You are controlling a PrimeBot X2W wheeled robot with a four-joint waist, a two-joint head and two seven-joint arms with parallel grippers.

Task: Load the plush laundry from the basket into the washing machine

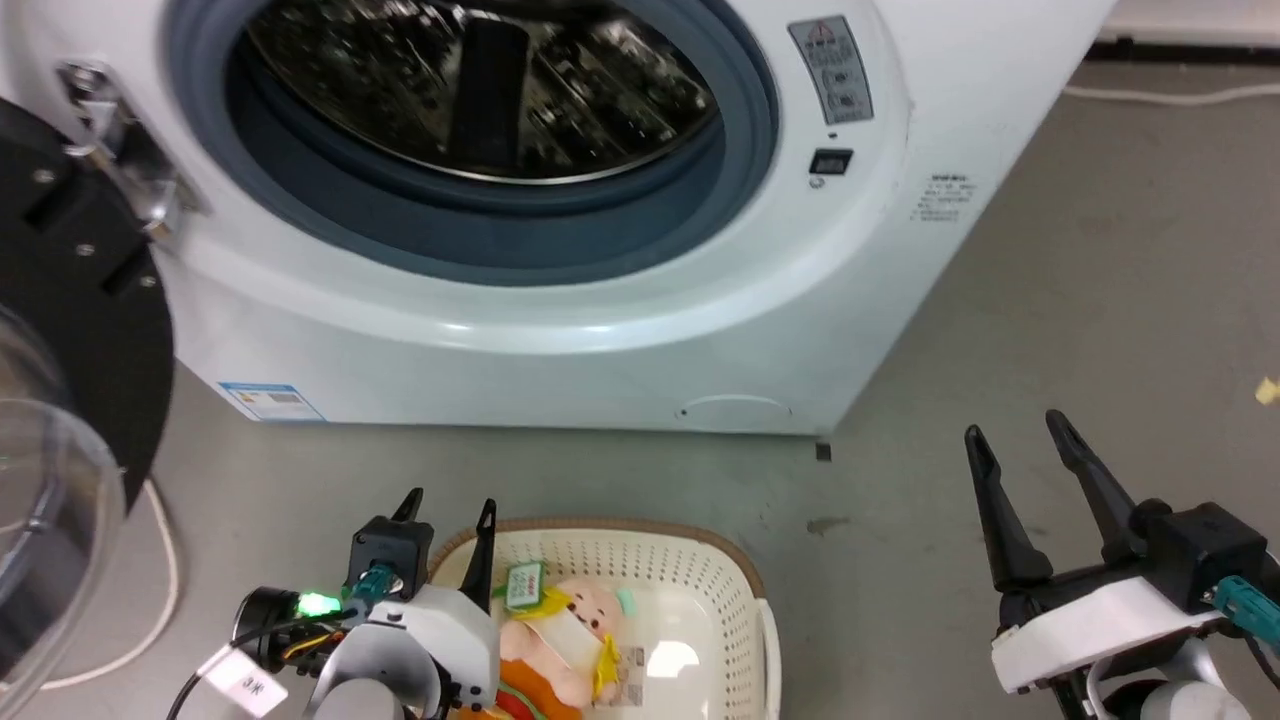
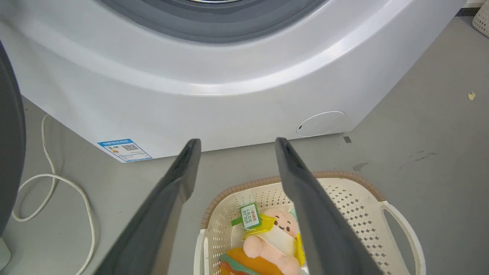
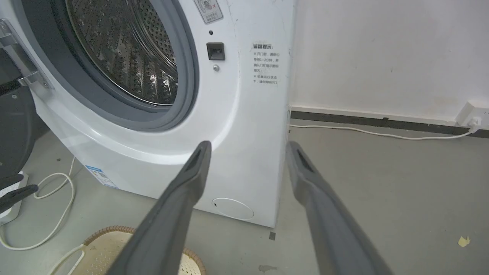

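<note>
- Plush laundry [image 1: 565, 640] lay inside the basket [image 1: 720, 590].
- Left gripper [image 1: 451, 502] hovered released above the basket's rim; right gripper [image 1: 1017, 428], released, well beside it.
- A careless descent could catch that rim and tip the basket.

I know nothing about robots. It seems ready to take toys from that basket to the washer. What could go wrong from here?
The left gripper hangs open above the basket, where the pink figure lies on the burger plush: it might pinch only the green tag, or drag both. The open door stands close on that side, so a lifting arm could knock it.
</note>
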